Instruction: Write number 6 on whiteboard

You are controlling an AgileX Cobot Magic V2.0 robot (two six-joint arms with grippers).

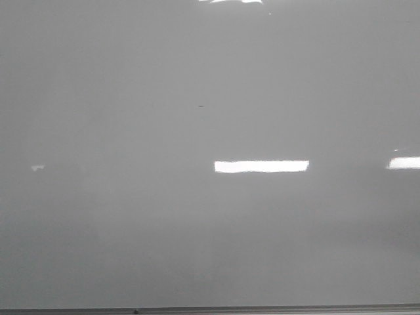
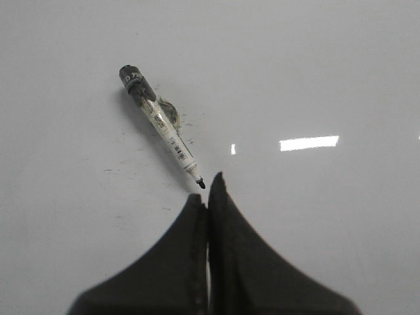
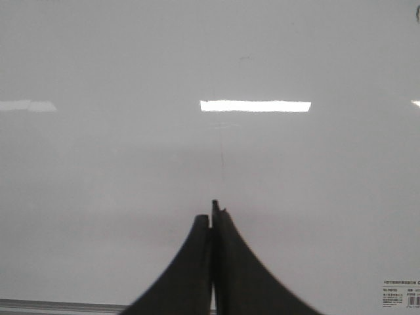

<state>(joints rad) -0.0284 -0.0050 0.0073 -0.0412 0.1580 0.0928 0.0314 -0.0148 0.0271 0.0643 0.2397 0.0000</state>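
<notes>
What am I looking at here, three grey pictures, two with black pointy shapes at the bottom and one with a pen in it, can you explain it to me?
These come from a robot with two arms, each ending in a two-fingered gripper. One camera looks forward from the robot; the other two sit on the wrists and look along the fingers.

The front view shows only the whiteboard, a glossy grey board with bright reflections of ceiling lights and a thin edge along the bottom. Nothing is written on it except a tiny dark speck.

In the left wrist view, the black shape is the left gripper, fingers pressed together and holding nothing. Just beyond its tips lies a marker pen on the board, black cap at the far end, writing tip towards the gripper, with some smudges around it.

In the right wrist view, the right gripper is also shut and empty. A small printed label sits at the corner.
</notes>
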